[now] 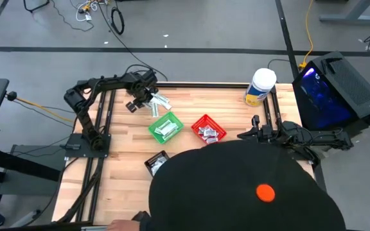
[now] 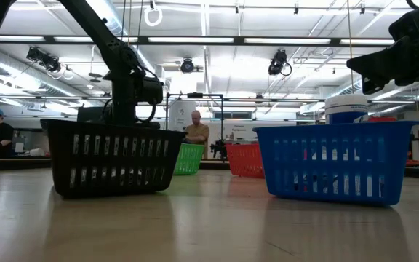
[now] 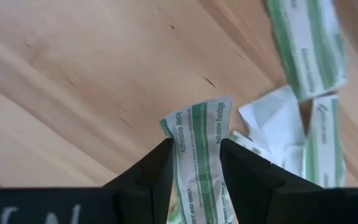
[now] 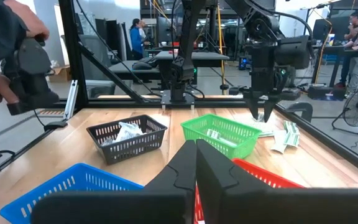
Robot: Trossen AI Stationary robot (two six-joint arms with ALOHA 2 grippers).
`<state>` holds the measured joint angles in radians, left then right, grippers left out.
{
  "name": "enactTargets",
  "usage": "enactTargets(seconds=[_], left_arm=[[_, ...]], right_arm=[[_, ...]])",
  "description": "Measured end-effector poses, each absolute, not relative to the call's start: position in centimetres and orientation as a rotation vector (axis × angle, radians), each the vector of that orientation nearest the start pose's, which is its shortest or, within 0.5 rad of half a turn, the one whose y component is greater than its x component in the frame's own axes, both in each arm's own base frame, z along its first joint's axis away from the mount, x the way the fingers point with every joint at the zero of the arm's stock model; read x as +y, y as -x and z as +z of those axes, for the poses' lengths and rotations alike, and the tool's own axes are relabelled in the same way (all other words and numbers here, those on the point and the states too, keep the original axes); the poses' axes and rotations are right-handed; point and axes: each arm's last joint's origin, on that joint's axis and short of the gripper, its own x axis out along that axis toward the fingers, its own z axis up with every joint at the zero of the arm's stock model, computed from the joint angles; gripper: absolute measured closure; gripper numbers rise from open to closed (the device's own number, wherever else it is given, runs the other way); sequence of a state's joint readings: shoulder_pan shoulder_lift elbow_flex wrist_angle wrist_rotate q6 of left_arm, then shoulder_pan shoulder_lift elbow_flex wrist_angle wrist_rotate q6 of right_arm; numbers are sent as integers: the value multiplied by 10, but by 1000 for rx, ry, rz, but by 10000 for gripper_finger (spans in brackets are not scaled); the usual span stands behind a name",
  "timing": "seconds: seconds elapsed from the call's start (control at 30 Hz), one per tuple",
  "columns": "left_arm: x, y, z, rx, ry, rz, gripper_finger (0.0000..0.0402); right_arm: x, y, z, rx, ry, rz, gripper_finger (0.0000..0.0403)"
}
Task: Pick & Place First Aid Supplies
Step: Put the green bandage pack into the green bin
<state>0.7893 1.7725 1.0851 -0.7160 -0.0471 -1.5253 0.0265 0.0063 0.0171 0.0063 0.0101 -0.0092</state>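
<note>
Strip (image 3: pixel 199 163) | white, green-striped wrapper | pinched by left fingers (image 3: pixel 151 180)

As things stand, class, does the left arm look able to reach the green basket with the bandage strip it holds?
Probably yes. The left tool grips a bandage strip above the loose strips, and the green basket sits close by on the table with open wood between; nothing visibly blocks it.

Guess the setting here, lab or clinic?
Likely a robotics lab or workshop: wooden table with mounted arms, cables across the concrete floor, more rigs and people at benches under strip lights.
</note>
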Motion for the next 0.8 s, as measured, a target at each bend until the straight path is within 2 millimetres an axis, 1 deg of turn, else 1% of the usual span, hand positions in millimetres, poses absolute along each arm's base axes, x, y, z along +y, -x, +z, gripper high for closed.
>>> enactTargets(seconds=[0.17,0.4,0.6,0.8], left_arm=[[218,-226,172,559,1665,1605,262],[202,-235,189,627,1537,1452,262],[187,-247,196,700,1451,1302,262],[174,-264,200,706,1363,1155,262]], right_arm=[[2,-97,170,-18,9,16,390],[2,-97,169,-17,9,17,390],[2,-97,169,-17,9,17,390],[2,-97,170,-17,9,17,390]])
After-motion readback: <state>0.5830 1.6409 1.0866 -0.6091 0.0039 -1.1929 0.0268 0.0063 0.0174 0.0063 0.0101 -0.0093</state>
